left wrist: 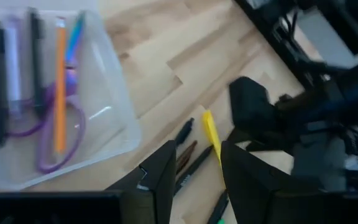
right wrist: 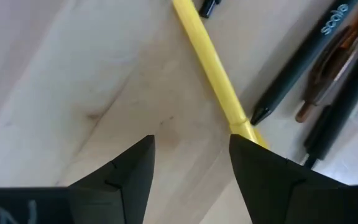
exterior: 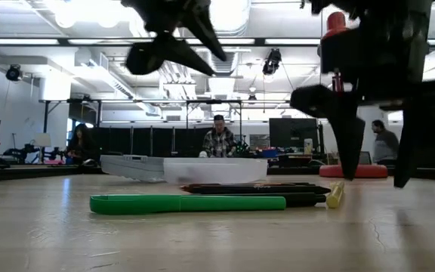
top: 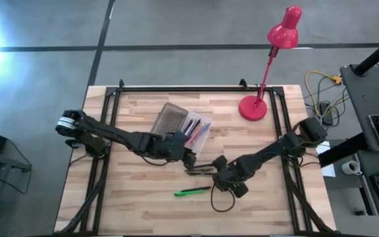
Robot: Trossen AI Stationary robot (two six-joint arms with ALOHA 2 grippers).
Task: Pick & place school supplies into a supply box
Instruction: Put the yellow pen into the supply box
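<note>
The high view looks straight down on the whole table (top: 143, 204); the low view sits level with it, facing the room; both wrist views hover close, sharing the yellow pencil (right wrist: 210, 62).

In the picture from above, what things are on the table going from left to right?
Supply box → green pen → right gripper → red desk lamp.
</note>
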